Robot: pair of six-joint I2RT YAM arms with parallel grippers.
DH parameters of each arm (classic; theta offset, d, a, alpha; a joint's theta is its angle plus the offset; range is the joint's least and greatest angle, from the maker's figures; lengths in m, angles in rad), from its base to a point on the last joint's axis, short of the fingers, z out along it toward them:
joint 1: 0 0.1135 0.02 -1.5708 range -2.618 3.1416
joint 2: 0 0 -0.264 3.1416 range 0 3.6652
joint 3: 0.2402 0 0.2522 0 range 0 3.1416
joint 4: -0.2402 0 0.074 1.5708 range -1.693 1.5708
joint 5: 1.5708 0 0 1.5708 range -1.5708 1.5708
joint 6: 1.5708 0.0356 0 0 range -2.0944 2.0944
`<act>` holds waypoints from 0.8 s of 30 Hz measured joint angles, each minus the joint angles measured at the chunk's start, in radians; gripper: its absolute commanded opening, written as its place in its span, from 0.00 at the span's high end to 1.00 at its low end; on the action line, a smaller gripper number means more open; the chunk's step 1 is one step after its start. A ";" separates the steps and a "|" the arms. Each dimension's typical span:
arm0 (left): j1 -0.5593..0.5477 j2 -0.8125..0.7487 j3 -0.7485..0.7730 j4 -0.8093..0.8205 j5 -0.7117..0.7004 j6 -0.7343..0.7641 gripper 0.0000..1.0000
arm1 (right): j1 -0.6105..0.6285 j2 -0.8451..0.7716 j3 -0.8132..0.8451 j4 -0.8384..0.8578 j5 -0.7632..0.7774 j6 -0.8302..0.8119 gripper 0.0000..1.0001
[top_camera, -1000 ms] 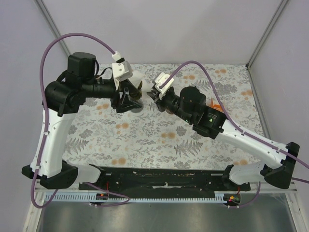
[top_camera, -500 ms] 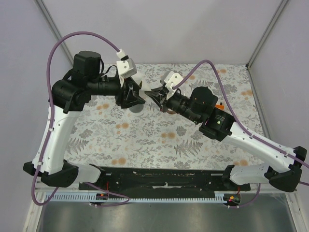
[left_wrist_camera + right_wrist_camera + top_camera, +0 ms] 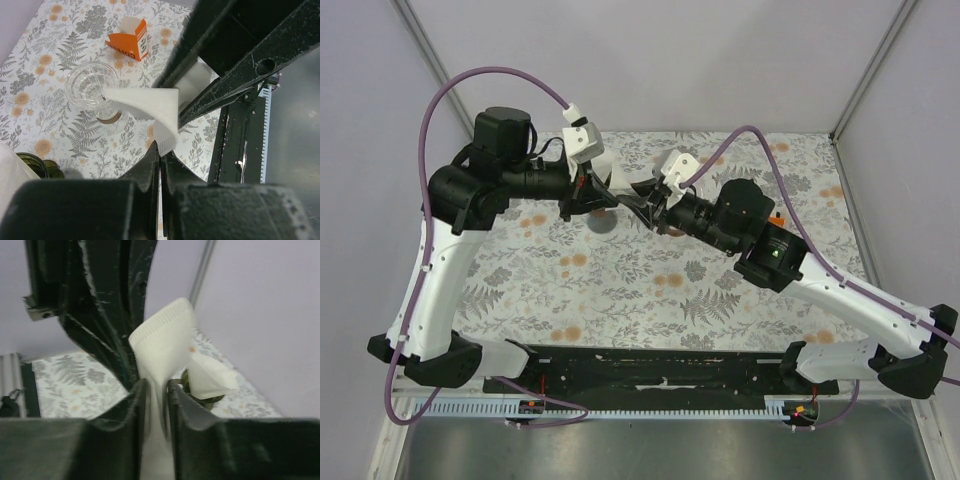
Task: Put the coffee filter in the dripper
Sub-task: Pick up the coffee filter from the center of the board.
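My left end effector is clamped on the crimped seam of the white, fan-shaped paper coffee filter, held in the air. The ribbed glass dripper stands below on the counter. The filter also passes between the jaws of the right end effector; I cannot tell if they grip it.

Right wrist view: the lower part of the coffee filter is hidden between the right fingers, which are blurred. Contact with the paper cannot be determined. A dark green object behind the filter is mostly covered.

Left wrist view: the dark green object, lower left, is partly covered by the left gripper.

Top view: the orange box is largely hidden behind the right arm.
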 measured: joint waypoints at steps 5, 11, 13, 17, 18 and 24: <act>-0.005 -0.006 0.004 -0.050 0.031 0.003 0.98 | -0.031 -0.026 -0.002 -0.021 -0.006 -0.051 0.02; -0.018 -0.009 0.024 -0.103 0.014 0.137 0.98 | -0.109 -0.099 -0.031 -0.083 -0.231 -0.078 0.02; -0.023 -0.012 0.034 -0.127 -0.016 0.226 0.98 | -0.181 -0.128 -0.040 -0.108 -0.361 -0.068 0.02; -0.047 -0.021 0.068 -0.187 -0.070 0.406 0.98 | -0.272 -0.165 -0.047 -0.151 -0.562 -0.062 0.02; -0.051 -0.023 0.083 -0.195 -0.077 0.435 0.98 | -0.271 -0.168 -0.047 -0.155 -0.603 -0.061 0.02; -0.066 -0.041 0.129 -0.212 -0.090 0.526 0.98 | -0.267 -0.145 -0.047 -0.124 -0.762 0.001 0.11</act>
